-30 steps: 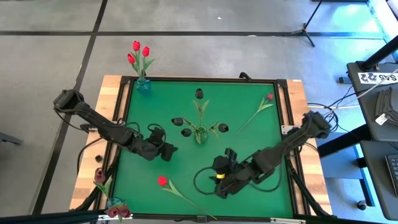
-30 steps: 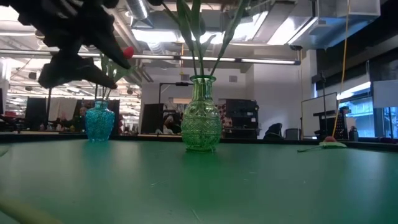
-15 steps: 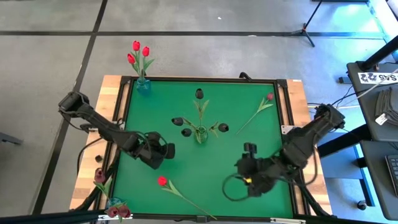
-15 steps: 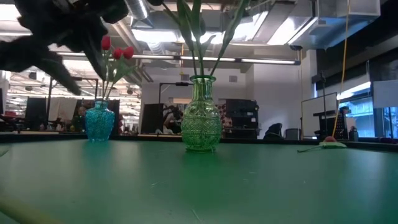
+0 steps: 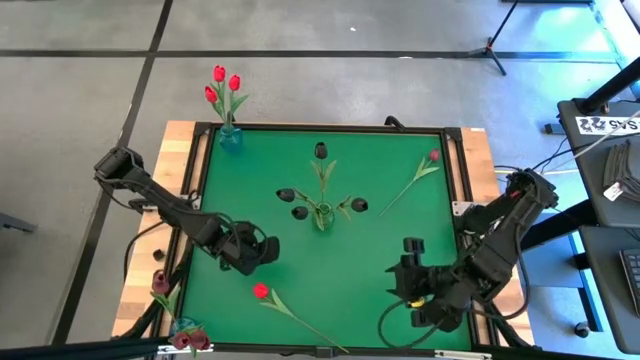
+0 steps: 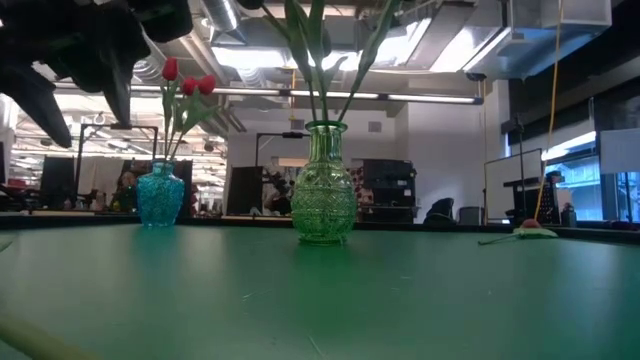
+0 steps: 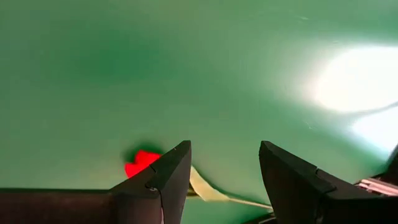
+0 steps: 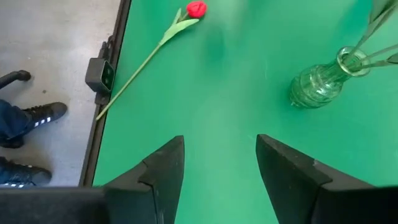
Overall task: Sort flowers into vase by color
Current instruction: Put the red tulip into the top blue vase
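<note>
A red tulip [image 5: 262,291] lies flat near the table's front edge, its stem running toward the near right. Another tulip [image 5: 433,156] lies at the far right. A green glass vase [image 5: 322,215] at the centre holds dark tulips. A blue vase [image 5: 230,137] at the far left corner holds three red tulips [image 5: 226,85]. My left gripper [image 5: 265,250] hangs open above the mat, just far-left of the lying red tulip's head [image 7: 142,163]. My right gripper [image 5: 400,283] hangs open, high over the near right of the mat, pointing toward the red tulip [image 8: 196,9].
A vase with maroon flowers [image 5: 165,290] stands on the mat at the near left corner. A person's shoes [image 8: 28,115] show on the floor beside the table's near edge. The green mat [image 5: 400,180] lies bare between the centre vase and the right-hand tulip.
My right gripper has risen and gone toward the table's right edge, away from the lying red tulip, still open. My left gripper has rolled about its own line and tipped more steeply down, shifting toward the table's near edge, still open. No flower has moved.
</note>
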